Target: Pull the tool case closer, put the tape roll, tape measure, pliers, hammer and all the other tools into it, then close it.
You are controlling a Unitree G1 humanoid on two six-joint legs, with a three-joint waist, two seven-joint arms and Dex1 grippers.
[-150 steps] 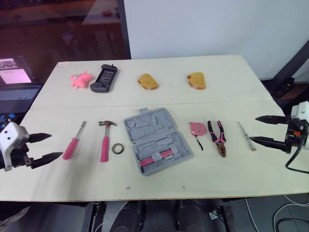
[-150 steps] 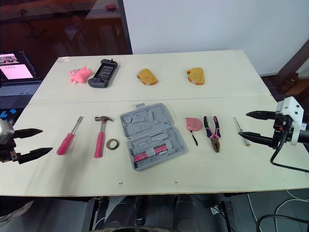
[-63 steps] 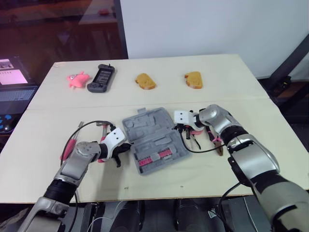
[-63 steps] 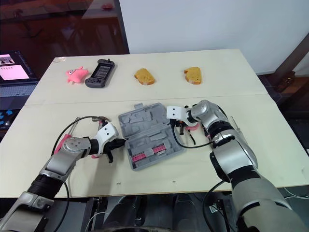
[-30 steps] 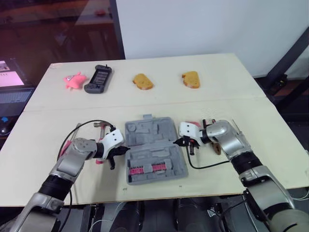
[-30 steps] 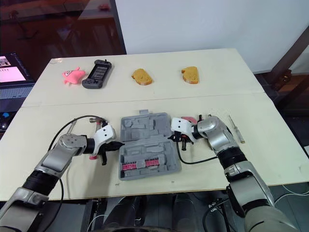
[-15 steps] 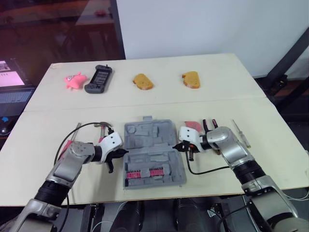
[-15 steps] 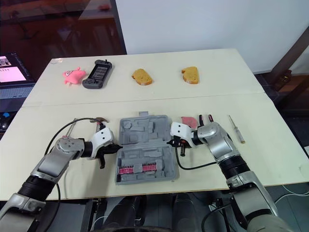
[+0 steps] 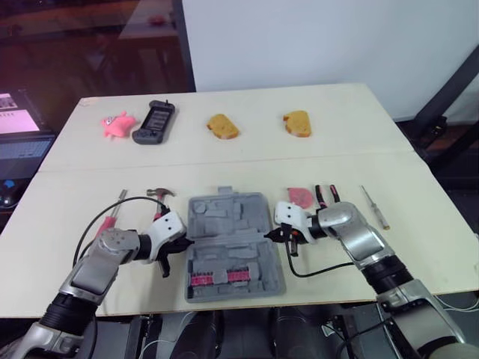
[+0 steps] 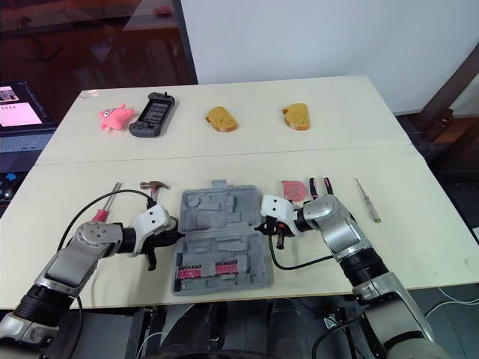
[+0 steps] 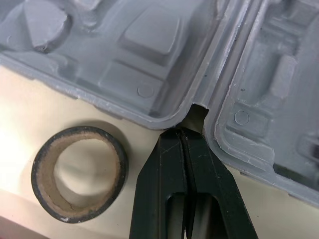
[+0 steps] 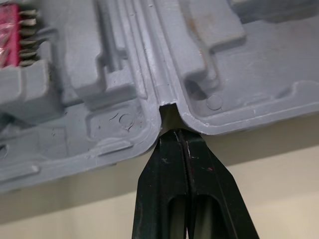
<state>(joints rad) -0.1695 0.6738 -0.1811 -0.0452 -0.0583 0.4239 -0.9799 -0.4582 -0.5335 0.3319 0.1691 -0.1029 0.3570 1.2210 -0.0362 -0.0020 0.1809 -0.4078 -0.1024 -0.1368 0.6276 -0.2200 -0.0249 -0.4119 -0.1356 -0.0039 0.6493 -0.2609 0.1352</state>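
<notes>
The grey tool case (image 9: 233, 247) lies open and flat near the table's front edge, with pink bits in its near half. My left gripper (image 9: 182, 243) is shut, its tip (image 11: 183, 134) pressed into the hinge notch on the case's left side. My right gripper (image 9: 278, 235) is shut too, its tip (image 12: 174, 133) in the notch on the right side. The tape roll (image 11: 40, 174) lies just beside the left gripper. The hammer (image 9: 159, 196) and a pink screwdriver (image 9: 112, 213) lie left of the case. The tape measure (image 9: 300, 196), pliers (image 9: 327, 196) and a thin screwdriver (image 9: 373, 206) lie to its right.
Along the far side of the table sit a pink toy (image 9: 114, 123), a black handheld device (image 9: 153, 121) and two bread pieces (image 9: 224, 126) (image 9: 298, 122). A laptop (image 9: 19, 127) stands off the table's left side.
The case has slid toward the table's front edge and turned squarer to it. Both shut grippers came back with it, staying in the side notches.
</notes>
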